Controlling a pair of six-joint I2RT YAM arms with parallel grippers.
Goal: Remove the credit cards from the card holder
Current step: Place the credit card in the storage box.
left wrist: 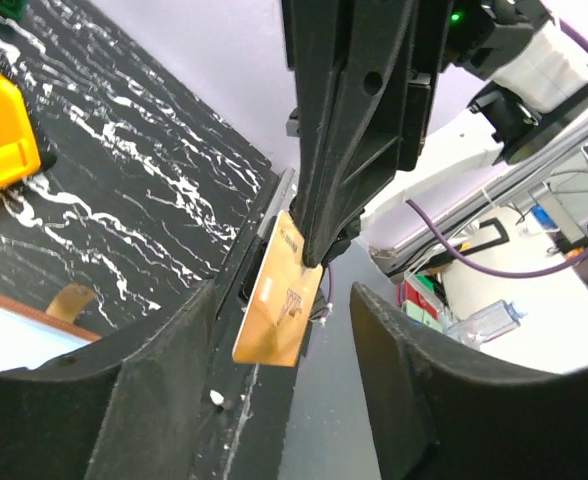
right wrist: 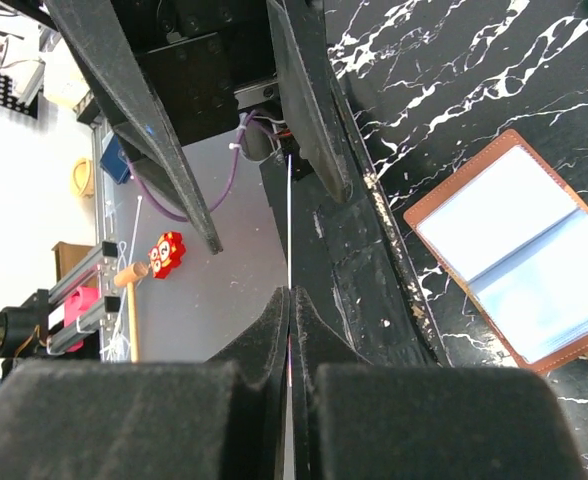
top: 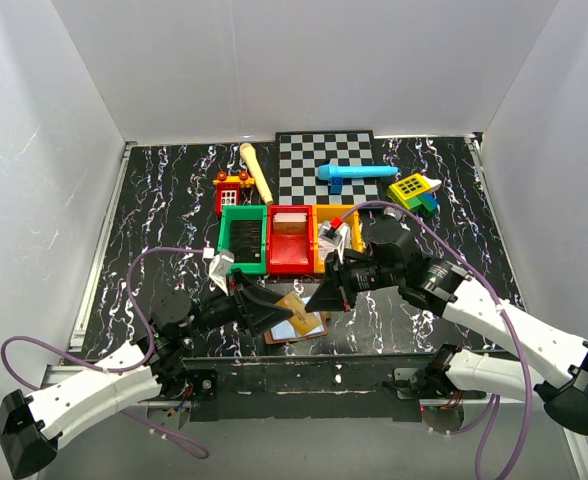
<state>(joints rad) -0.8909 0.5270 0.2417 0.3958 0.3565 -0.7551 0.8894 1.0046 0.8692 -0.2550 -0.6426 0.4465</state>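
Closest in the left wrist view are the two black fingers [left wrist: 164, 400] of the left gripper [left wrist: 284, 400], filling the bottom of the frame and standing well apart. Between them hangs a gold credit card [left wrist: 274, 300], tilted, its lower left edge close against the left-hand finger; whether it touches I cannot tell. The right gripper [left wrist: 319, 245] comes down from the top of that frame with its jaws pressed together on the card's upper edge.

From the right wrist the same card [right wrist: 289, 220] shows edge-on as a thin pale line, pinched where that gripper's own fingers [right wrist: 264, 350] meet at the bottom centre, with the left gripper's spread fingers [right wrist: 134, 100] above it.

From above, both grippers meet in the lower centre of the black marbled table [top: 154, 200], the left gripper [top: 274, 315] reaching from the lower left and the right gripper [top: 319, 297] from the right. The card holder [top: 299, 328] lies open and flat on the table just below them, brown rim around pale blue panels. It appears at the right edge of the right wrist view [right wrist: 519, 255]. A green bin [top: 224, 235] and a red bin [top: 273, 240] sit side by side above it.
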